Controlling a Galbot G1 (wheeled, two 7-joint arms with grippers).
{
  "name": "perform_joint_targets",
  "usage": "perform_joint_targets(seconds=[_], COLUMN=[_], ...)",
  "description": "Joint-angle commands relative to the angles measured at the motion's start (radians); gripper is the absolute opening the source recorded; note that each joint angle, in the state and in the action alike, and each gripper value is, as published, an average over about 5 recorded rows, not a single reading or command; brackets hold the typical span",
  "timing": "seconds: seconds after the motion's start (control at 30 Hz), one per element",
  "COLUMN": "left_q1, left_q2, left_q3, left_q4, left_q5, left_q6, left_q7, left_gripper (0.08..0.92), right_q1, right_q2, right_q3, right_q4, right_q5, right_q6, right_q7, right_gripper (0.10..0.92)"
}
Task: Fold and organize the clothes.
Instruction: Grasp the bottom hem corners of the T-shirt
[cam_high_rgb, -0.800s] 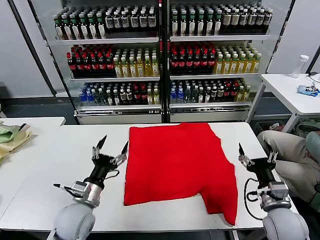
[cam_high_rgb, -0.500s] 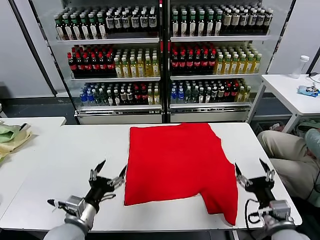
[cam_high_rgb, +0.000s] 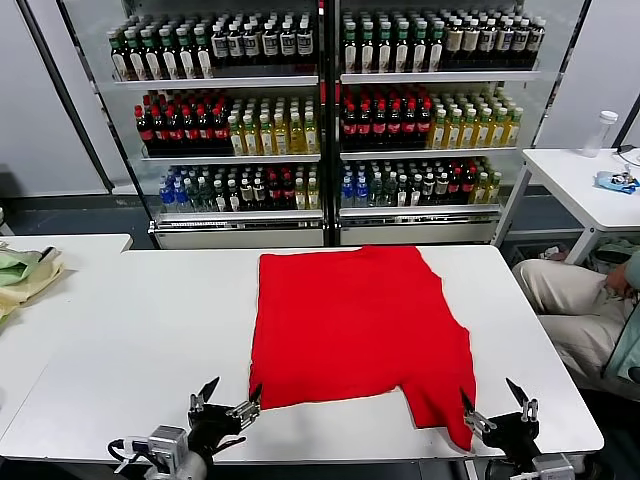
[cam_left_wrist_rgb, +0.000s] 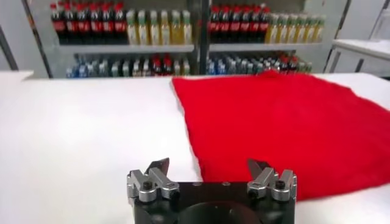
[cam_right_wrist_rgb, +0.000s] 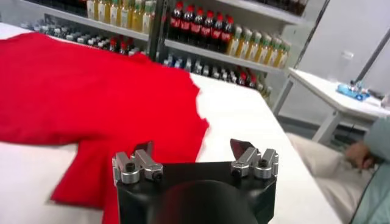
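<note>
A bright red T-shirt (cam_high_rgb: 355, 330) lies flat on the white table (cam_high_rgb: 130, 330), one sleeve reaching the front edge at the right. No print shows. It also shows in the left wrist view (cam_left_wrist_rgb: 274, 128) and the right wrist view (cam_right_wrist_rgb: 79, 97). My left gripper (cam_high_rgb: 229, 400) is open and empty, low at the table's front edge, just left of the shirt's near left corner. My right gripper (cam_high_rgb: 497, 410) is open and empty at the front edge, right of the sleeve. The left gripper (cam_left_wrist_rgb: 209, 165) and right gripper (cam_right_wrist_rgb: 192, 146) show spread fingers in their wrist views.
Shelves of bottles (cam_high_rgb: 320, 110) stand behind the table. A pale green-and-yellow cloth pile (cam_high_rgb: 22, 270) lies on a table at the left. A seated person (cam_high_rgb: 580, 300) is at the right, beside a white side table (cam_high_rgb: 590, 180).
Both arms have drawn back and down toward the table's front edge, fingers still open. The shirt has not moved.
</note>
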Motion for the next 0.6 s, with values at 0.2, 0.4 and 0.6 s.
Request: perform_joint_targets(seconds=[0.2, 0.4, 0.6], left_q1=[-0.061, -0.067, -0.065], left_q2=[-0.05, -0.07, -0.076], left_q3=[0.087, 0.104, 0.108], left_q4=[0.104, 0.132, 0.134], left_q5=[-0.039, 0.045, 0.083], left_q6=[0.026, 0.034, 0.034], left_q7=[-0.138, -0.133, -0.138], left_gripper=[0.823, 0.823, 0.818], right_q1=[-0.025, -0.027, -0.03], right_q2=[0.009, 0.01, 0.006], right_q3=[-0.058, -0.068, -0.072], right_q4=[-0.03, -0.036, -0.039], right_q5=[0.016, 0.026, 0.066], right_q6=[0.001, -0.002, -0.003], right_q7=[0.022, 0.036, 0.038], right_gripper=[0.823, 0.823, 0.725])
